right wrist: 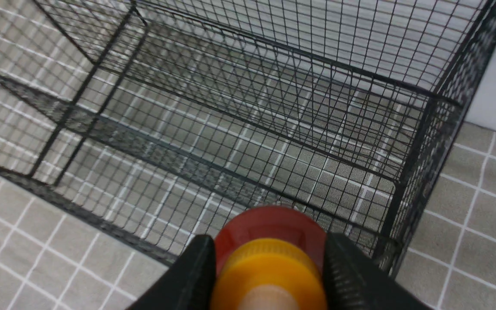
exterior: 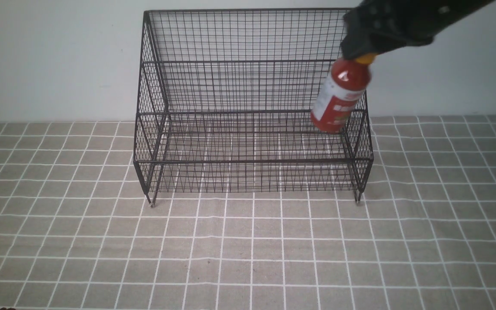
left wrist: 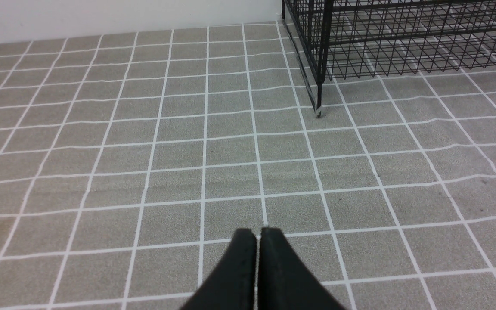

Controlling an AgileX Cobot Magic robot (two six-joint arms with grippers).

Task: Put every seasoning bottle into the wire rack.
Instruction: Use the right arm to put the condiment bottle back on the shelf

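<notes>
The black wire rack (exterior: 248, 86) stands at the back middle of the table, empty inside. My right gripper (exterior: 366, 54) is shut on the orange-yellow cap of the seasoning bottle (exterior: 340, 97), a red bottle with a white-and-red label. The bottle hangs tilted above the rack's right end, over the lower tiers. In the right wrist view the cap and red shoulder (right wrist: 269, 232) sit between my two fingers (right wrist: 196, 271), with the rack's tiers (right wrist: 230, 129) below. My left gripper (left wrist: 258, 234) is shut and empty, low over the cloth, far from the rack's left front foot (left wrist: 318, 113).
A grey tablecloth with a white grid (exterior: 248, 249) covers the table. A pale wall (exterior: 50, 60) rises right behind the rack. The rack's corner (left wrist: 360, 38) shows in the left wrist view.
</notes>
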